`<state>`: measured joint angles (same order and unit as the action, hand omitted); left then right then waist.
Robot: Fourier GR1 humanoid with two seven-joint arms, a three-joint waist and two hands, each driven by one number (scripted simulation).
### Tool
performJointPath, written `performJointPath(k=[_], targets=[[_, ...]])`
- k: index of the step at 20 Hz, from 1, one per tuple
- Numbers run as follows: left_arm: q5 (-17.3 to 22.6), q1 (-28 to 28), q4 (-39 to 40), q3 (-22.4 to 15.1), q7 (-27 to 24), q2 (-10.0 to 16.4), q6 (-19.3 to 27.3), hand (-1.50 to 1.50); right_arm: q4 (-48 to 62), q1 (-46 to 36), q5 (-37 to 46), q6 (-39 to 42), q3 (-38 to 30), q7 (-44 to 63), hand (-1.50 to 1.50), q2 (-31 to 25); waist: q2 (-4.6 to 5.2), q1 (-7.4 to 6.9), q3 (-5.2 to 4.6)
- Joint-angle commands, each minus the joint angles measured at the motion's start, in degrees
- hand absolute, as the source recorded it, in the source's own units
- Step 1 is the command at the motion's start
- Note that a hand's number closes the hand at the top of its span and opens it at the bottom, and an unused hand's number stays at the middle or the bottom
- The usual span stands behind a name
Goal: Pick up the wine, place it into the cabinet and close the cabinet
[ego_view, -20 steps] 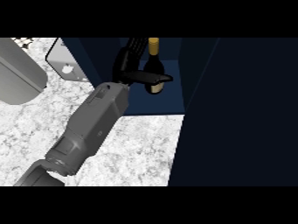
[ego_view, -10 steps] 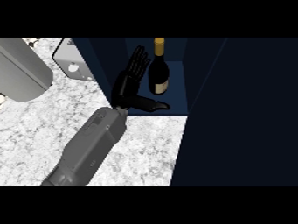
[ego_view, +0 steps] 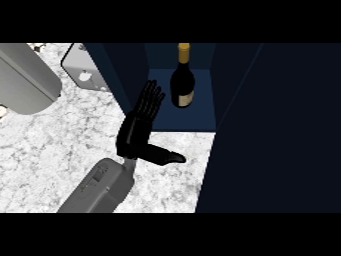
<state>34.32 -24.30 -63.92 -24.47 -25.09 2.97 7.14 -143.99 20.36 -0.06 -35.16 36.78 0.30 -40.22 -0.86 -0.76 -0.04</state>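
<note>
The wine bottle (ego_view: 182,80) stands upright inside the cabinet (ego_view: 184,119) at the upper middle of the frame, and the left hand (ego_view: 140,125), empty with fingers straight just left of it, should clear the opening before pushing the dark door (ego_view: 291,125) shut.

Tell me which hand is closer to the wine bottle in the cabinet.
Left. The left hand is open just left of the wine bottle, not touching; the right hand is out of view.
</note>
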Motion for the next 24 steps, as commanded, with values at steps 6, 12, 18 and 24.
performJointPath(k=[6,12,18,24], targets=[[2.0,15.3,-14.7,-0.8,0.4,5.0,-2.6,-1.5,-14.1,4.9,0.6,1.4,1.5,5.4,-1.5,-5.7,0.35,1.17,-0.05],[2.7,21.0,-21.8,0.9,1.4,10.5,-4.6,-1.5,-13.5,2.2,-2.4,5.6,1.6,6.0,-1.5,-7.7,0.39,0.66,-0.03],[2.8,24.8,-21.3,4.5,-3.4,15.1,-9.9,-1.5,-9.0,-0.3,-5.0,15.2,7.6,2.8,1.5,-10.2,0.66,-0.08,-0.06],[6.6,25.8,-24.3,10.8,-0.5,20.5,-11.9,-1.5,-12.9,-0.9,-3.5,18.6,11.2,3.0,1.5,-11.4,0.54,0.6,-0.07]])
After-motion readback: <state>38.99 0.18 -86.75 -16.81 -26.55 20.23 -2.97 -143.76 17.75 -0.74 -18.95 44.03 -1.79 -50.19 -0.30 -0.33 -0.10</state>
